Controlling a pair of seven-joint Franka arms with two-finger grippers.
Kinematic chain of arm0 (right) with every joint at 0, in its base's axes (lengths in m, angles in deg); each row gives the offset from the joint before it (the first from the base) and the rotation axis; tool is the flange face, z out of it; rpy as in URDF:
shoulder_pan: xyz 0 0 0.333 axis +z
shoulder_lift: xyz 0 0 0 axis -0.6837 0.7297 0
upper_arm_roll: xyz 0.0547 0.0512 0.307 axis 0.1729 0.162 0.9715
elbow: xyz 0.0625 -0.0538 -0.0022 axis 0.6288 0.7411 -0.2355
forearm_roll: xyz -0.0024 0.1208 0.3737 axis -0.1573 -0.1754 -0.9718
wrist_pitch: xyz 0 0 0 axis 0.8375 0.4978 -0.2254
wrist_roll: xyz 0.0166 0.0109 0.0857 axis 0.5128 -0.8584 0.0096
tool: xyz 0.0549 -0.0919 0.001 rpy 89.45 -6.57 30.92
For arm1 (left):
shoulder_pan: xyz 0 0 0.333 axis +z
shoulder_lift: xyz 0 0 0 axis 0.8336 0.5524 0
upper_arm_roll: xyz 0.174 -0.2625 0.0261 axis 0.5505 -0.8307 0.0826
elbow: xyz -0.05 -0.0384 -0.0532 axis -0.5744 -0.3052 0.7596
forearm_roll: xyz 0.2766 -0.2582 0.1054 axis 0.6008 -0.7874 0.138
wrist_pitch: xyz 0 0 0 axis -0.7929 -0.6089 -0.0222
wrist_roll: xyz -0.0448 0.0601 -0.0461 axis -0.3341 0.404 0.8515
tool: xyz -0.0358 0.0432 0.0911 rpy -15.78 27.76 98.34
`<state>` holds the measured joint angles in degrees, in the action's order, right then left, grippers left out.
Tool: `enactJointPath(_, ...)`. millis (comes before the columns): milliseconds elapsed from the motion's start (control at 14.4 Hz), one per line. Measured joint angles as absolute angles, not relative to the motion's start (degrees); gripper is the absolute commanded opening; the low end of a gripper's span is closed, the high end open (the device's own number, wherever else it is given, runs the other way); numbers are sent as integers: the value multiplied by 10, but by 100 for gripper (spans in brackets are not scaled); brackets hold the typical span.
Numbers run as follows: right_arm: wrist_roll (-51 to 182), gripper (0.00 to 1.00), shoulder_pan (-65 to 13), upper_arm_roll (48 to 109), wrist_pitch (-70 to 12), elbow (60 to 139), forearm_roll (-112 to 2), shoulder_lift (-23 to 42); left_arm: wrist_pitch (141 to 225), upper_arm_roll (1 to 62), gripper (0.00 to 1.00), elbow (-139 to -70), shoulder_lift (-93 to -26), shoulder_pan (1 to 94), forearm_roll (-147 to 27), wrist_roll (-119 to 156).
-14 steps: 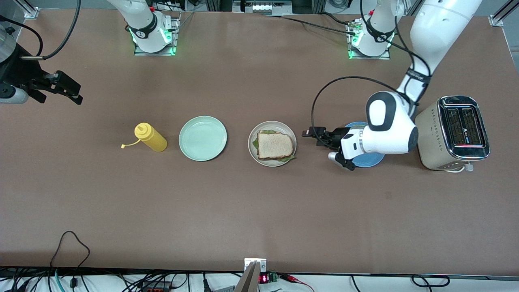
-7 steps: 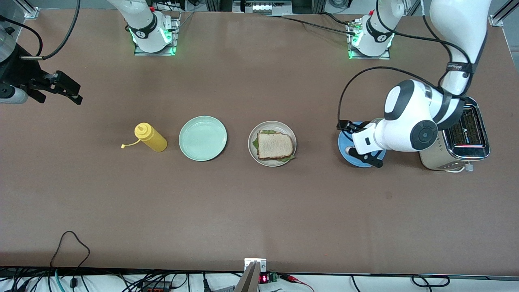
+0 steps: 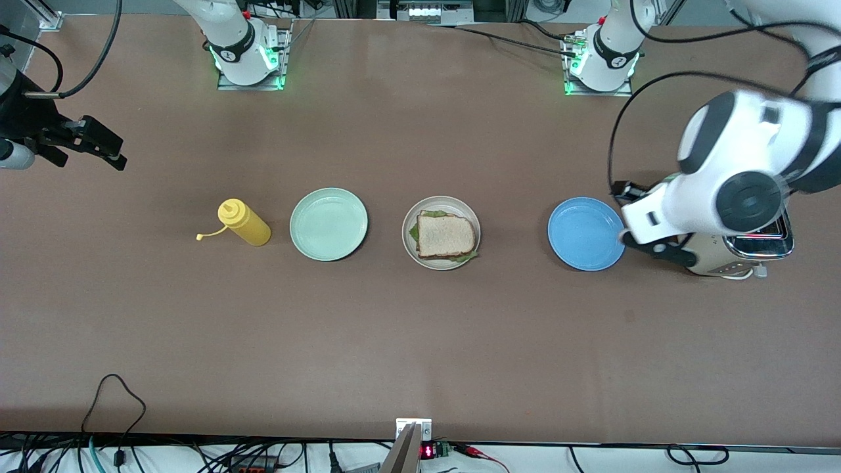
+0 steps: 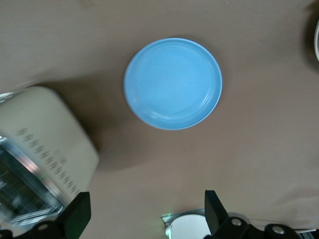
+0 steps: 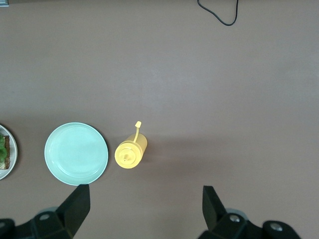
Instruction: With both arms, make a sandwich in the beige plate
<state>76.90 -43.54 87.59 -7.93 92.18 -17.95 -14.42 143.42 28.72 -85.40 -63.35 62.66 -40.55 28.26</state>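
The sandwich [image 3: 445, 235], a bread slice on top with green lettuce showing at its edges, lies in the beige plate [image 3: 409, 223] at mid-table. My left gripper [image 3: 638, 222] hangs open and empty high over the gap between the blue plate and the toaster. Its wrist view shows the dark fingertips [image 4: 76, 217] wide apart with only table between them, and the left gripper [image 4: 144, 219] holds nothing. My right gripper [image 3: 108, 150] waits open and empty over the right arm's end of the table. In its own view the right gripper [image 5: 144, 209] looks down on the sandwich's edge [image 5: 4, 152].
A blue plate [image 3: 585, 234] lies bare between the beige plate and a silver toaster [image 3: 755, 246] at the left arm's end. A mint-green plate [image 3: 328, 224] and a yellow squeeze bottle [image 3: 244, 223] stand toward the right arm's end. Cables run along the table's near edge.
My left arm has lifted and swung from beside the beige plate, across the blue plate, toward the toaster, uncovering the blue plate. The right gripper has barely shifted.
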Motion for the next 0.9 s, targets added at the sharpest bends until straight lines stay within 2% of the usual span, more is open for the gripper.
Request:
enactJointPath(208, 769, 100, -435, 876, -79, 922, -180, -144, 1410, 293, 100, -793, -651, 643, -404, 282)
enactJointPath(416, 769, 100, -435, 876, -79, 922, -180, -144, 1435, 353, 100, -788, -694, 625, -431, 282)
enactJointPath(624, 769, 100, -435, 876, -79, 922, -180, -144, 1481, 470, 100, -831, -752, 562, -486, 283)
enactJointPath(902, 769, 100, -435, 876, -79, 922, -180, -144, 1527, 492, 100, -927, -822, 552, -489, 283)
